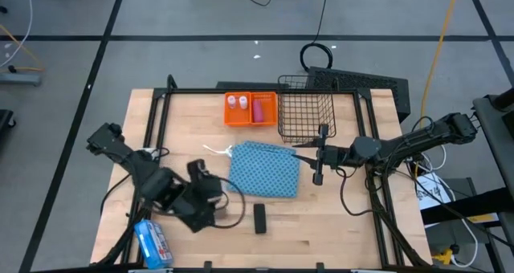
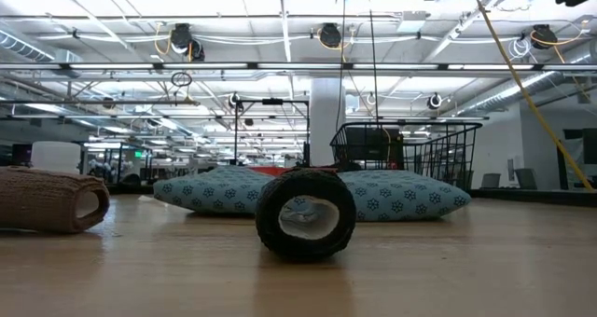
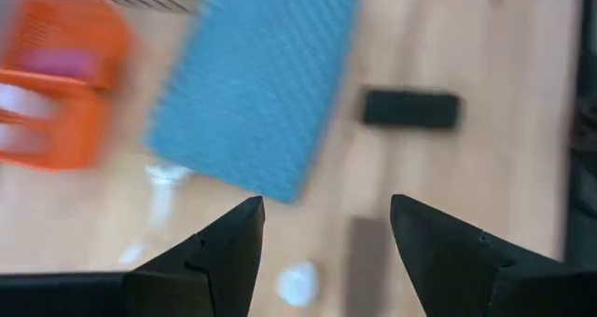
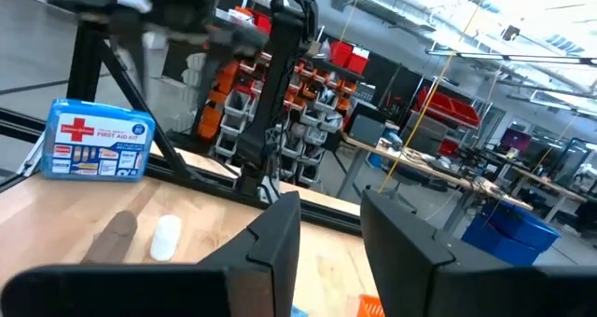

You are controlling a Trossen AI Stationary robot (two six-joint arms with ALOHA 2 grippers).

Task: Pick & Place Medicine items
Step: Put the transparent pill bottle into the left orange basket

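The task looks partly done. The orange tray (image 1: 250, 110) at the far side of the table (image 1: 337, 225) already holds two small white bottles (image 1: 236, 103) in one compartment and a pink tube (image 1: 259, 110) in the other. The wire basket (image 1: 306, 116) just beside it appears empty, as far as the high view shows.

Still loose on the table are a black roll (image 1: 260, 217) near the front edge, in front of the blue cloth (image 1: 264, 169), a brown roll (image 2: 51, 199) seen off to one side in the low view, and a small white bottle (image 3: 298, 282) that lies just ahead of the left gripper (image 3: 322, 252).

The left gripper hovers high over the table beside the cloth, its fingers spread apart and holding nothing; the white bottle seems the likely next pick. The right gripper (image 1: 319, 154) hangs near the cloth's far corner, by the basket, fingers mostly closed and empty. A first aid box (image 1: 152, 242) sits at the table's near left corner.
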